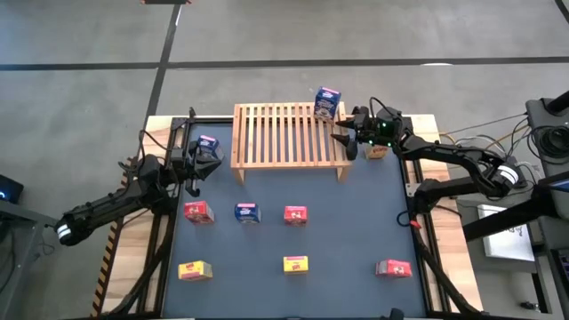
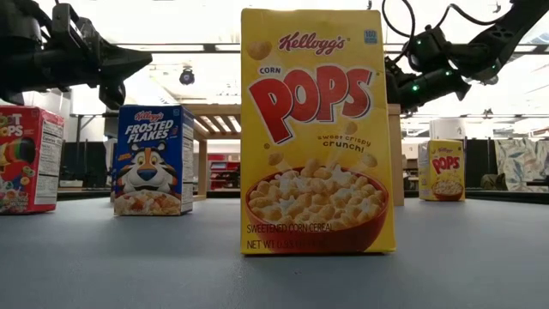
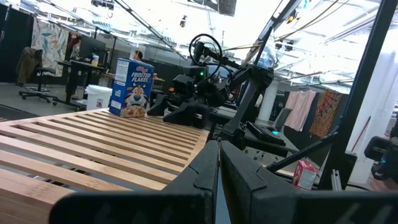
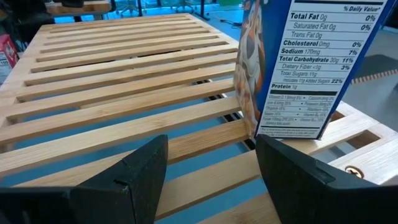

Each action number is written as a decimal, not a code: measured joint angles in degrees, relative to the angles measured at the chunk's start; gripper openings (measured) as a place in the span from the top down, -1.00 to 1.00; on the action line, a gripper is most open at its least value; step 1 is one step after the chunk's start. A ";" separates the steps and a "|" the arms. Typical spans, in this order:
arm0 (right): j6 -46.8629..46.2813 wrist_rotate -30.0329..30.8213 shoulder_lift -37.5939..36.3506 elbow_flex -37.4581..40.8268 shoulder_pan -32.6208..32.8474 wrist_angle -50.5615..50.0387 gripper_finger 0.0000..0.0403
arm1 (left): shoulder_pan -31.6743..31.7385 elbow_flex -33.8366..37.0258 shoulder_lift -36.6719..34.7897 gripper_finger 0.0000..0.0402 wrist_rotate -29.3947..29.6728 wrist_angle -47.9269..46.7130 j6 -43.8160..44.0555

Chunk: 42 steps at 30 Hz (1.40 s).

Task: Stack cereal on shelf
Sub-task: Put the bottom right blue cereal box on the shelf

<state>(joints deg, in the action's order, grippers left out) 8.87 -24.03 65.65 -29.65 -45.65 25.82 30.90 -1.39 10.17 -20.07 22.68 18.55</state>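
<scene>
Dark table (image 1: 338, 293): blue box (image 1: 327, 103) at shelf (image 1: 286, 133) corner.

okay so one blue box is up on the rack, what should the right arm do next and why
Probably back the right gripper away from the shelf and go for another box. Its fingers are open, and the blue cereal box already stands upright alone at the rack's far right corner. Eight boxes wait on the mat, the nearest being a yellow box.

Two dark jointed arms (image 1: 116, 203) with black cables, green lights glowing
</scene>
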 joint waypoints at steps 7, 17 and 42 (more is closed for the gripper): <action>0.13 -1.48 0.07 -0.78 0.01 -0.35 -0.16 | -0.01 0.02 -0.02 1.00 0.01 0.00 -0.02; -0.45 -4.38 0.55 -1.61 0.39 0.25 -0.16 | 0.01 0.00 0.00 1.00 0.01 0.00 -0.02; -1.69 -2.57 3.19 -1.86 0.50 4.74 -0.16 | 0.00 0.01 0.00 1.00 -0.01 0.01 -0.01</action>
<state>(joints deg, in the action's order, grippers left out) 7.18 -26.61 68.84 -31.51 -45.15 30.57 30.90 -1.38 10.17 -20.08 22.68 18.53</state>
